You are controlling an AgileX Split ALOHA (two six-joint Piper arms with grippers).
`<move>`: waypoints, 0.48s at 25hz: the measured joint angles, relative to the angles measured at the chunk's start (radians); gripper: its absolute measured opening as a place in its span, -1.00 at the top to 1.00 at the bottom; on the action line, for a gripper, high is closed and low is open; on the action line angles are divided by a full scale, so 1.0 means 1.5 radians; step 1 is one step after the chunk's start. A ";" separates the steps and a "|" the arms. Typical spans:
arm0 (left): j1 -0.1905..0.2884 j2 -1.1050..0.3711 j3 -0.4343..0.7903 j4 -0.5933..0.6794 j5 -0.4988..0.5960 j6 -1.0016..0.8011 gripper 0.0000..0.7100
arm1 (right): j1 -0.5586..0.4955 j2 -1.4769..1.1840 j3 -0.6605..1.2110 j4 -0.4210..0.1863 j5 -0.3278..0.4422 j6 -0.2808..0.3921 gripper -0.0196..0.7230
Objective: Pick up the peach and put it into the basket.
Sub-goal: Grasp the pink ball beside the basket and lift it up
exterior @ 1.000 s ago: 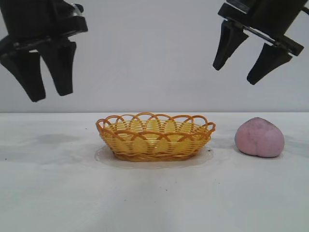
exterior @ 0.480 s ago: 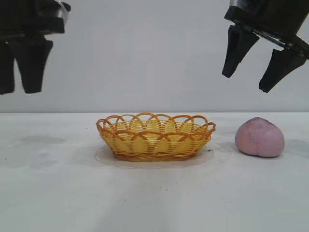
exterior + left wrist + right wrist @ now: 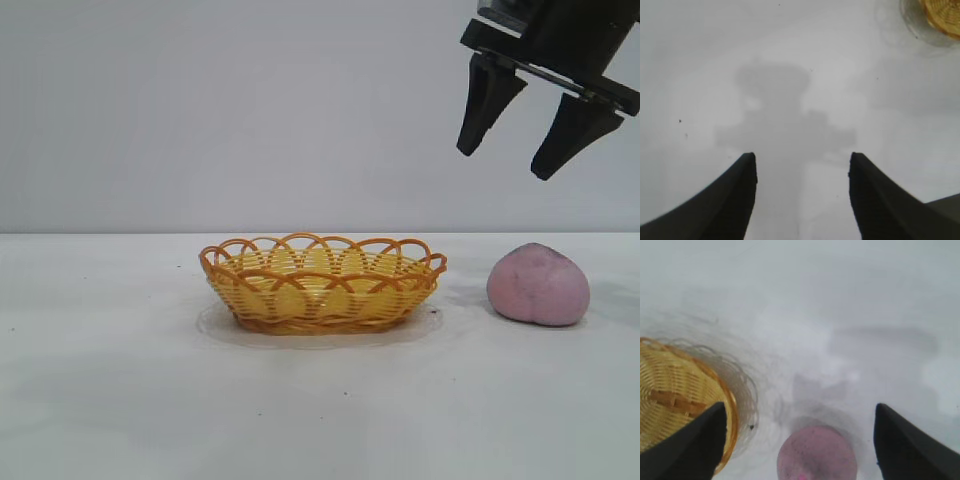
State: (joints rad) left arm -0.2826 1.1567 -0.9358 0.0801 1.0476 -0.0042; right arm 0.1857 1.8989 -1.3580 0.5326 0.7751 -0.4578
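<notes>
Overhead, right gripper (image 3: 510, 165) above peach (image 3: 538, 285).

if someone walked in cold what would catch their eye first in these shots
Probably the shallow oval yellow wicker basket with its orange-brown looped rim, sitting at the middle of the white table. To its right, apart from it, lies the pale pink-mauve rounded peach. Above the peach hangs the black right gripper, open and holding nothing.
</notes>
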 joint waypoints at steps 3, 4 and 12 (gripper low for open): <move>0.000 -0.099 0.066 0.019 0.001 -0.043 -0.01 | 0.000 0.000 0.000 0.000 -0.010 0.000 -0.46; 0.000 -0.131 0.086 0.030 0.003 -0.057 -0.01 | 0.000 0.000 0.000 0.003 -0.011 0.000 -0.46; 0.000 -0.419 0.260 0.038 0.016 -0.080 -0.01 | 0.000 0.000 0.000 0.006 -0.020 0.000 -0.46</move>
State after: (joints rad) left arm -0.2826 0.5287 -0.5458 0.1370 1.0718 -0.1249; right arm 0.1857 1.8989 -1.3580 0.5422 0.7450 -0.4571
